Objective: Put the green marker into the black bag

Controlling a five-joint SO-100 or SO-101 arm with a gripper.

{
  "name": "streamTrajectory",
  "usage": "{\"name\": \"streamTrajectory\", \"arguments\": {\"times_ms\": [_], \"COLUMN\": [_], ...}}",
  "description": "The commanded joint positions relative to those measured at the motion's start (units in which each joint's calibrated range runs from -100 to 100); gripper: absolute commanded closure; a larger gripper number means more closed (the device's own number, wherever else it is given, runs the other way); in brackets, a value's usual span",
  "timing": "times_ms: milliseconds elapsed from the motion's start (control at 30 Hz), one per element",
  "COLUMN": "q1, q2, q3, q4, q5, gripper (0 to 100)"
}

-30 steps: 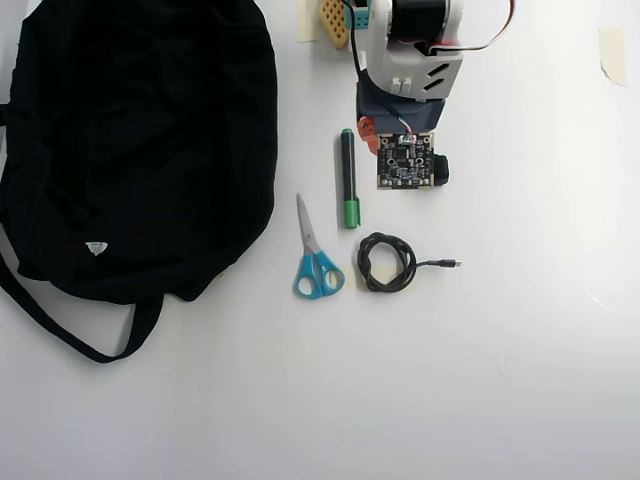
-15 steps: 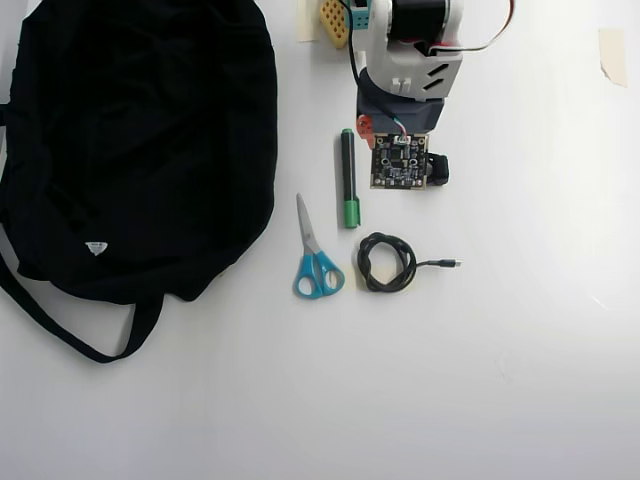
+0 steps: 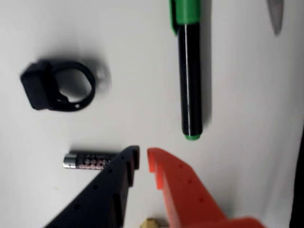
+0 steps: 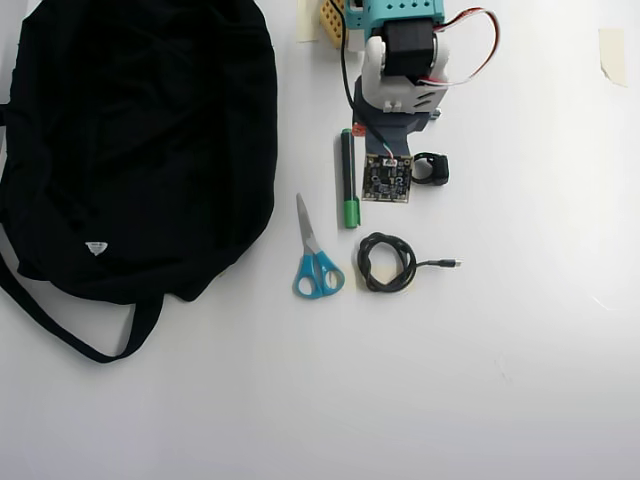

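Nothing of the task is looking done yet; the marker [image 4: 348, 180] is lying loose on the white worktop [image 4: 520, 340], cap toward the scissors [image 4: 316, 260] in the overhead view, well apart from the bag [image 4: 140, 140], which is sprawling over the left side of that view; the pickup, the carry across and the drop into the bag are all remaining, as I judge it. In the wrist view the tool [image 3: 143, 160] is hanging just short of the marker's [image 3: 190, 76] small green end, holding nothing; its black and orange jaws are standing narrow, only a thin slit showing between the tips, so it will likely be needing to open before it can take the barrel. The black jaw tip is overlapping the end of a battery [image 3: 88, 160] in that view, though contact is not clear; a black ring-shaped clip [image 3: 57, 86] is sitting apart to the left; a coiled cable [image 4: 388, 262] is lying below the marker in the overhead view.
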Motion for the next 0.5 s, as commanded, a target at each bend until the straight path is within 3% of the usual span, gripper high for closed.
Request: {"name": "streamTrajectory", "arguments": {"times_ms": [0,200,467], "q1": [0.2,0.1,0.2], "q2": [-1.6,-1.7,-1.8], "q3": [0.8,3.4,11.2], "q4": [0.2,-1.3,-10.4], "q5": [0.3,0.3,0.4], "gripper": [97,87,84]}}
